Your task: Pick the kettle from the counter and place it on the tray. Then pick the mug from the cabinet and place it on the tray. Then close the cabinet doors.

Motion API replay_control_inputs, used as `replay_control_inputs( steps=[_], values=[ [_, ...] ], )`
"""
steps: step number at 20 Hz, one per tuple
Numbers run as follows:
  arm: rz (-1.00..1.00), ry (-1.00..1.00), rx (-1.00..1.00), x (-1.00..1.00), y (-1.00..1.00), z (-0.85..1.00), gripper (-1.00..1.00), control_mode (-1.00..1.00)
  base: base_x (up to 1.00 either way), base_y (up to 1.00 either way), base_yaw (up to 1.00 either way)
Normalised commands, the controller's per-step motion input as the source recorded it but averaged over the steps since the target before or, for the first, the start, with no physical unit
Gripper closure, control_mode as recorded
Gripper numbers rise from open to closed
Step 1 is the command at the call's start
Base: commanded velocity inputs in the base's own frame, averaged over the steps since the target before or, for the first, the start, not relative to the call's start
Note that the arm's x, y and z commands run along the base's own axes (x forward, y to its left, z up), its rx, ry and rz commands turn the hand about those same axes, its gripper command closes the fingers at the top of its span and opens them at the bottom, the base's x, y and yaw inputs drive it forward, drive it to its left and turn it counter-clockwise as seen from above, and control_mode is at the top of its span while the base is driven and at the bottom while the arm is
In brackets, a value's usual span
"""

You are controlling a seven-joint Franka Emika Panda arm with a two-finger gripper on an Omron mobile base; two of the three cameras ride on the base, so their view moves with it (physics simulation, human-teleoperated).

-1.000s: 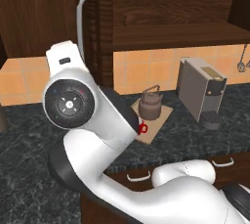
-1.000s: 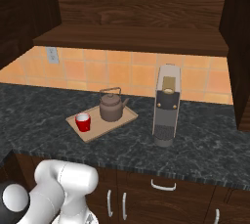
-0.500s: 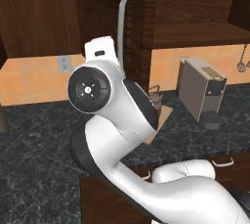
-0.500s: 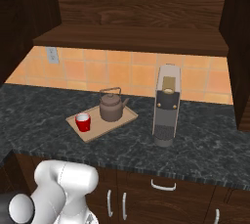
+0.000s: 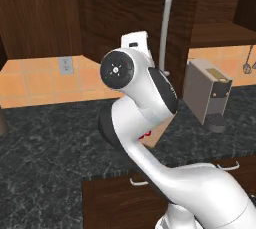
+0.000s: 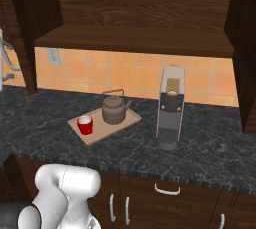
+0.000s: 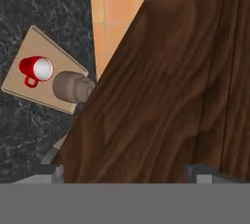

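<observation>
The squat kettle (image 6: 114,109) and the red mug (image 6: 85,124) stand on the tan tray (image 6: 125,122) on the dark counter (image 6: 210,148). From above, the hand view has the mug (image 7: 37,69), the kettle (image 7: 71,86) and the tray (image 7: 19,88) at its left. My gripper (image 7: 127,171) is open, its fingertips (image 7: 49,171) wide apart against the wood face of the left cabinet door (image 7: 166,86). That door (image 5: 130,8) carries a white bar handle (image 5: 167,23), and my arm hides the hand behind it. The cabinet shelf (image 6: 135,38) is bare.
A boxy grey machine (image 6: 170,108) stands on the counter right of the tray. The right cabinet door (image 6: 244,53) stands open at the right edge. Drawers with white handles (image 6: 167,189) run below the counter. A wall socket (image 5: 65,65) sits on the orange tiles.
The left door and its white handle have swung rightward towards the cabinet, with my arm following. The arm now covers the tray and kettle in the left base view.
</observation>
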Motion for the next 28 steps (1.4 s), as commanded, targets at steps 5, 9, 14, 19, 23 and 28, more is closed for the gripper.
replay_control_inputs(
  steps=[5, 9, 14, 19, 23, 28],
  values=[
    [-0.07, 0.0, 0.0, 0.74, -0.73, -0.12, -1.0, -1.0, 0.0, 0.0, 0.0],
    [-0.07, 0.0, 0.0, 0.75, -0.71, -0.12, -1.0, -1.0, 0.0, 0.0, 0.0],
    [-0.03, 0.0, 0.01, 0.83, -0.7, -0.12, -1.0, -1.0, 0.0, 0.0, 0.0],
    [0.0, 0.0, 0.08, 0.97, -0.6, -0.04, -1.0, -1.0, 0.0, 0.0, 0.0],
    [0.0, 0.0, 0.15, 0.96, -0.48, -0.02, -1.0, -1.0, 0.0, 0.0, 0.0],
    [0.08, 0.0, 0.14, 0.61, -0.23, -0.12, -1.0, -1.0, 0.0, 0.0, 0.0]
  ],
)
